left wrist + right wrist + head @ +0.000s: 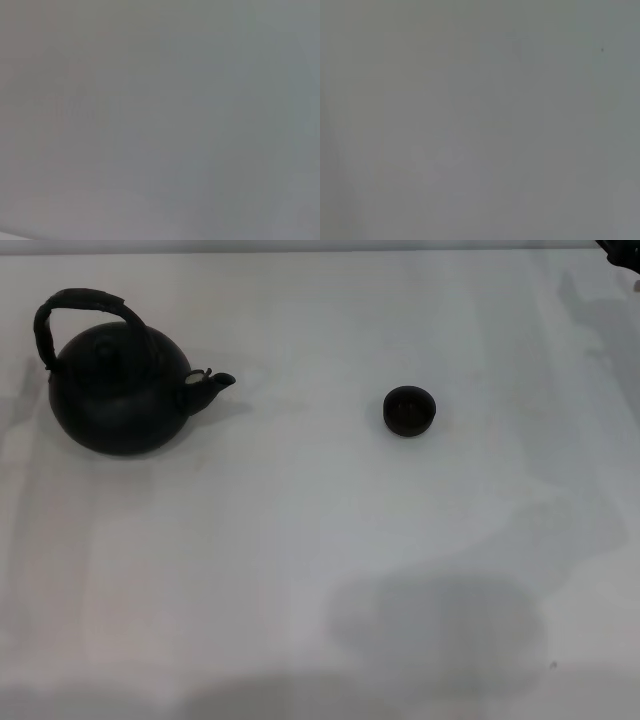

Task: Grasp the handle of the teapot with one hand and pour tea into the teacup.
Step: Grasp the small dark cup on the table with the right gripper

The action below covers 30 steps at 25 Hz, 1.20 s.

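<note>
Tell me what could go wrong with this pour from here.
The teacup is tiny next to the teapot, so tea from the spout could easily miss it. The handle arches close over the lid, so a grasp there may be cramped and could tip the pot.

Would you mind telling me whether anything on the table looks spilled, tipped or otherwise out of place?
Nothing stands out. The teapot sits upright, its handle arched overhead, and the teacup stands upright apart from it, with no spill visible.

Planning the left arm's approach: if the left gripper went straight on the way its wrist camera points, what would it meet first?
Probably just bare white table: the left wrist view shows nothing else. The teapot and teacup appear only in the head view. Depth is unclear.
</note>
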Each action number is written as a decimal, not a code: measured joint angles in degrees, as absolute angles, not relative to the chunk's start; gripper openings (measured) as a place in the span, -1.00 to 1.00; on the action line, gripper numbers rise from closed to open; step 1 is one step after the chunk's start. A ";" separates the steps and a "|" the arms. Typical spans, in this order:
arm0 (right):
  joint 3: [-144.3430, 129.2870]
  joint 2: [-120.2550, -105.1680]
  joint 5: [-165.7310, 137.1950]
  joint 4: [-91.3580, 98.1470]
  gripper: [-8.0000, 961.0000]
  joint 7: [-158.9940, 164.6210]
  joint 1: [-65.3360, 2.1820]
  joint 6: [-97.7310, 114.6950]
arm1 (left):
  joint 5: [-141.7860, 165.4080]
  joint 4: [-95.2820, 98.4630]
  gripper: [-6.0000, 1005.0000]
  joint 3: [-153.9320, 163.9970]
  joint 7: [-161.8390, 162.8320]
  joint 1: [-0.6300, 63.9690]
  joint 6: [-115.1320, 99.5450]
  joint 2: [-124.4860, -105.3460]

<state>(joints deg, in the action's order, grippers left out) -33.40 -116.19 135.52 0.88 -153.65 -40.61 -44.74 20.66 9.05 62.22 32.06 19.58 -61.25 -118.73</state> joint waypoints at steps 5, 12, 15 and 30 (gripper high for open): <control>-33.40 -116.19 135.52 0.88 0.75 -153.63 -40.60 -44.53 | 20.65 8.84 0.71 62.23 32.07 19.60 -61.27 -118.82; -33.40 -116.19 135.52 1.11 0.75 -153.63 -40.93 -44.46 | 20.65 8.70 0.71 62.22 32.08 19.60 -61.26 -118.83; -33.40 -116.19 135.52 1.32 0.75 -153.63 -41.12 -44.44 | 20.65 8.70 0.71 62.22 32.08 19.63 -61.26 -118.83; -37.86 -115.54 132.87 3.32 0.75 -146.29 -43.75 -43.82 | 20.13 9.13 0.71 61.79 32.08 20.16 -61.10 -118.74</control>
